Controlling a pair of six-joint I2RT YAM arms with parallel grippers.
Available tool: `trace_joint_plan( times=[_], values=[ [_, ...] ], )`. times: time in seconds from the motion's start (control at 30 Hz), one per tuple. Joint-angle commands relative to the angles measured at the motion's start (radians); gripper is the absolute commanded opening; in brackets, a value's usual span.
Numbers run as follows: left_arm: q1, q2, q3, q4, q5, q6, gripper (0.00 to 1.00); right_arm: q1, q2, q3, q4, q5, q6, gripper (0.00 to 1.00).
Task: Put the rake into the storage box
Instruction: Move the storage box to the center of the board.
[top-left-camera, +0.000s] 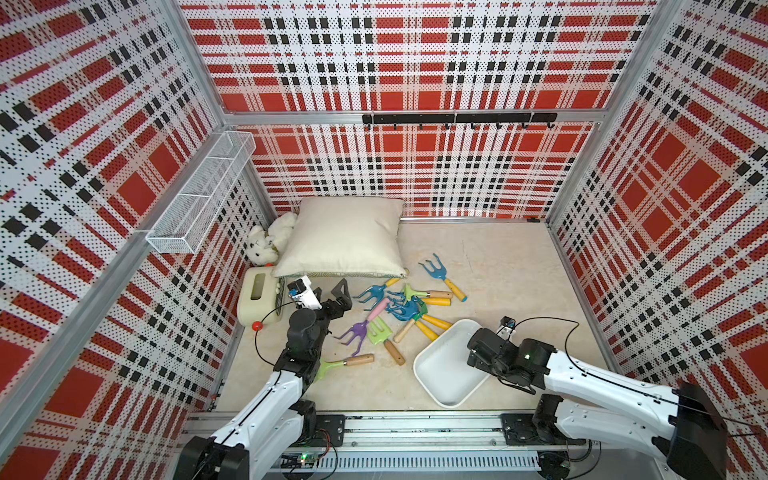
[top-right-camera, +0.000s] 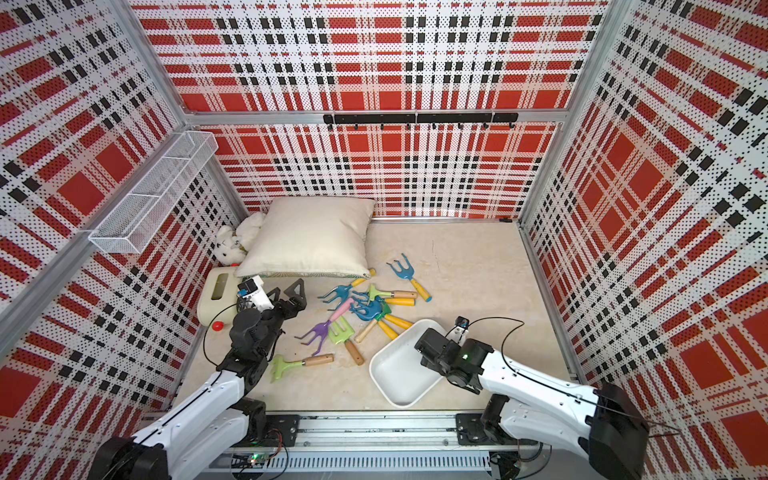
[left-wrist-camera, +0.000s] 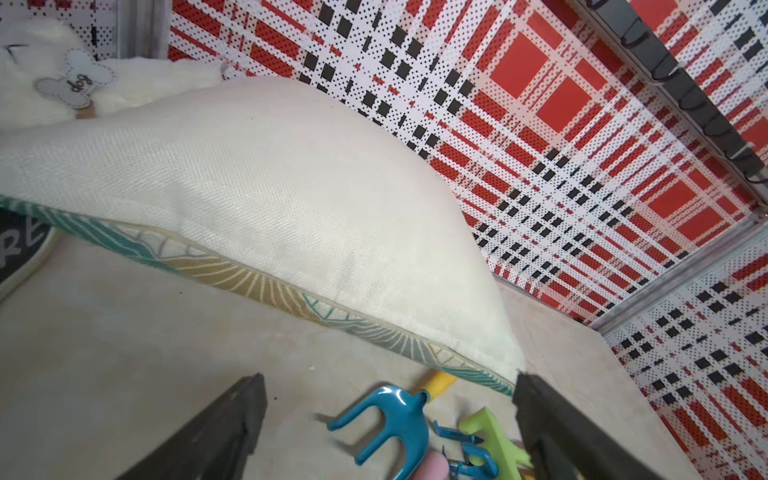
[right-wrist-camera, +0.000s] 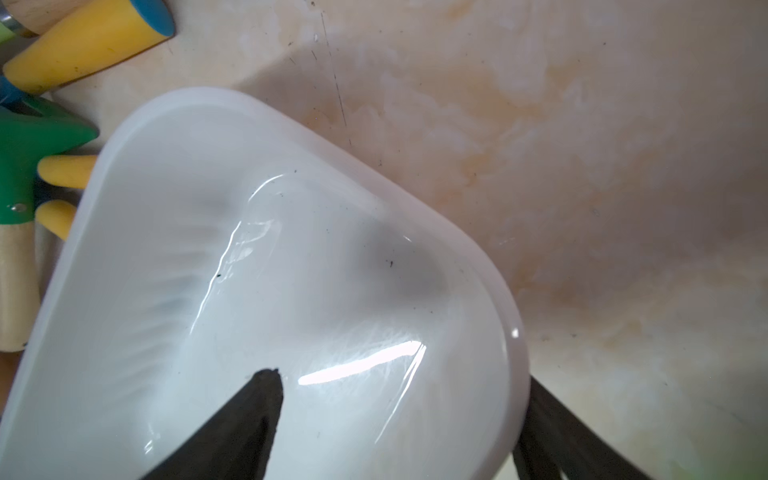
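Fingers of the right gripper (right-wrist-camera: 401, 380) stand apart, one inside the box (top-left-camera: 442, 361), one outside its wall. Left gripper (left-wrist-camera: 388, 376) is also wide apart, over the floor (top-left-camera: 498, 270), near the pillow (top-left-camera: 345, 237). Rakes (top-left-camera: 399, 307) lie in a heap on the floor between both arms, just beside the box.

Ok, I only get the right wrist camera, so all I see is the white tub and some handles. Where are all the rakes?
Observer: The rakes lie piled on the floor between the tub and a big pillow.
Operator: Is the other arm grabbing one?
Observer: No, the left pincer hangs open by the pile, empty.
Operator: Any rake by itself?
Observer: Yes, a green rake lies apart beside the left arm.
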Motion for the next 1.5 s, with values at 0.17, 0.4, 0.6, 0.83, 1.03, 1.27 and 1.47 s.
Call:
trace_joint_plan(
  times=[0.17, 0.4, 0.6, 0.83, 1.03, 1.27, 1.47],
  values=[
    [-0.037, -0.084, -0.027, 0.034, -0.021, -0.014, 0.99, 0.046, 0.065, 0.029, -0.062, 0.045, 0.151, 0.73],
    [-0.067, -0.104, -0.014, 0.012, -0.004, -0.012, 0.99, -0.013, 0.097, 0.040, -0.031, 0.075, 0.111, 0.40],
    [-0.084, -0.133, -0.016, 0.002, -0.023, -0.001, 0.99, -0.197, 0.121, 0.037, 0.042, 0.062, -0.066, 0.24],
    [-0.102, -0.178, -0.024, -0.016, -0.060, 0.017, 0.99, -0.497, 0.143, 0.070, 0.113, 0.038, -0.374, 0.13],
    [-0.108, -0.185, -0.024, -0.019, -0.071, 0.025, 0.99, -0.688, 0.229, 0.135, 0.162, 0.001, -0.620, 0.12],
    [-0.116, -0.177, -0.026, -0.019, -0.087, 0.032, 0.99, -0.721, 0.202, 0.199, 0.098, 0.030, -0.721, 0.63],
    [-0.124, -0.156, -0.021, -0.017, -0.104, 0.035, 0.99, -0.703, 0.049, 0.227, 0.064, -0.052, -0.684, 0.80]
  ],
)
